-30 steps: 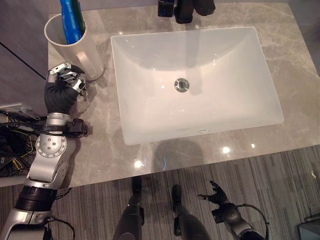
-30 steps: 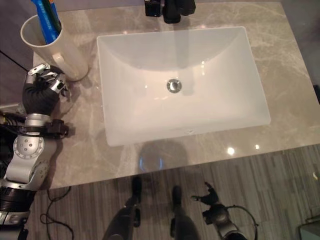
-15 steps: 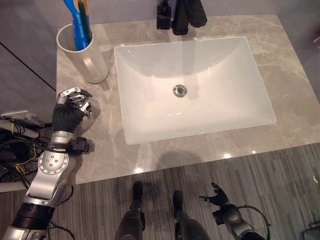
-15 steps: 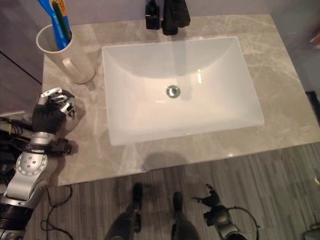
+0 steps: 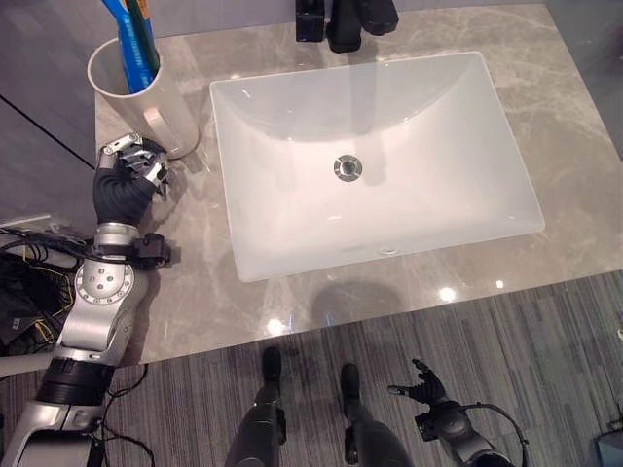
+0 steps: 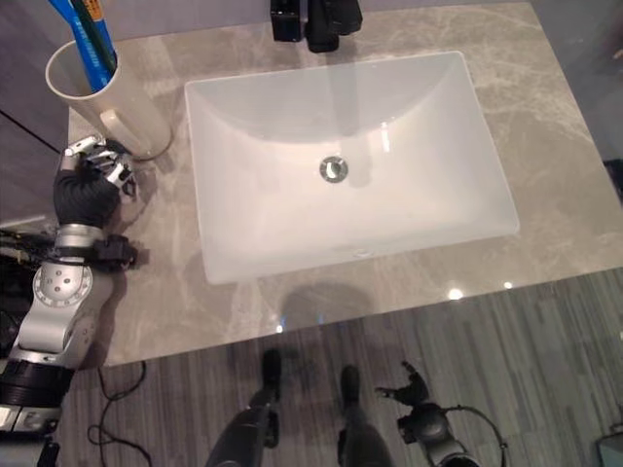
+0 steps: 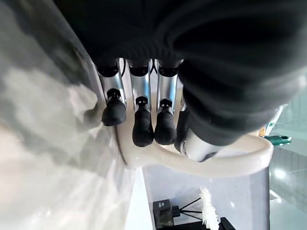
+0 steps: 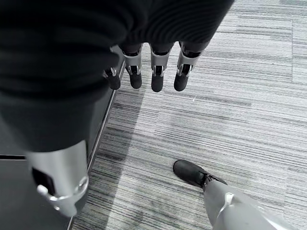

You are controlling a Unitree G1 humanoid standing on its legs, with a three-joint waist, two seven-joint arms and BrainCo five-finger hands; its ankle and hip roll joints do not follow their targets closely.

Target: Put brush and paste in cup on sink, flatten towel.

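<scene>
Since half a second ago our left hand (image 5: 129, 173) has closed back in on the cup (image 5: 136, 98), fingers curled and empty beside its handle (image 7: 201, 163). Brush (image 5: 124, 44) and paste (image 5: 144, 34) stand inside the cup, left of the sink (image 5: 370, 156) on the desk (image 5: 195, 282). Our right hand (image 5: 421, 381) hangs below the desk edge, fingers loosely spread.

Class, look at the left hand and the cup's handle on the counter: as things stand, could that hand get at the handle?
Probably yes. The left hand sits on the counter right beside the cup, its curled fingers close against the handle, and nothing lies between them.
</scene>
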